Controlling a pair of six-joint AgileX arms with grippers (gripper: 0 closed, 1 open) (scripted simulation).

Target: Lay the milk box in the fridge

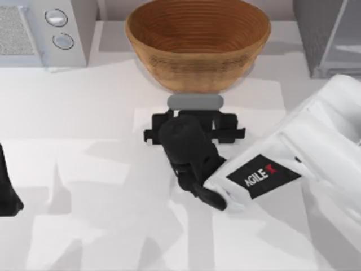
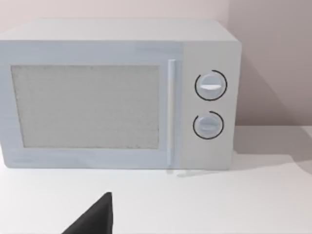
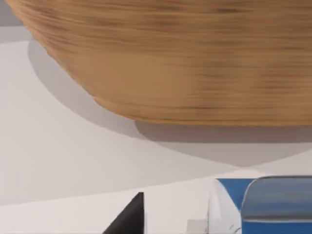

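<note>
One small blue-topped milk box stood beside one woven brown basket. Right end effector hovered above it; finger opening could not be determined.

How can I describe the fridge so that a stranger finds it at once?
Start at the big woven basket in the back middle. The fridge stands right of it, in the corner. It is grey with a pale glassy door; the microwave has round knobs instead.
</note>
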